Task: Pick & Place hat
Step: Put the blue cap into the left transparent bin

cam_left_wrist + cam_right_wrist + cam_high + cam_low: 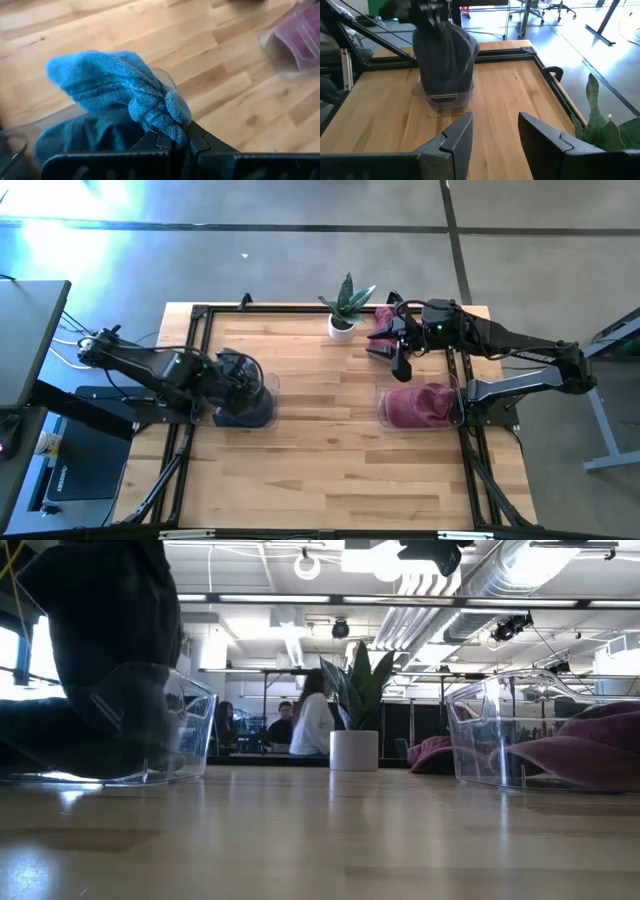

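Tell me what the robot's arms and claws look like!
Both arms are dark, nearly black, built from jointed segments with cables running along them. The left claw has two chunky black fingers with angular, stepped tips. The right claw has two flat, dark grey fingers with slanted ends. A small green light shows on the right arm.

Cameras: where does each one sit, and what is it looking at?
High view: above, looking down; both arms, left gripper, right gripper.
Low view: table height, facing the plant.
Left wrist view: fingers pinching the blue hat.
Right wrist view: open fingers, facing the left bin.
Shared: high and low both show the maroon hat's bin.
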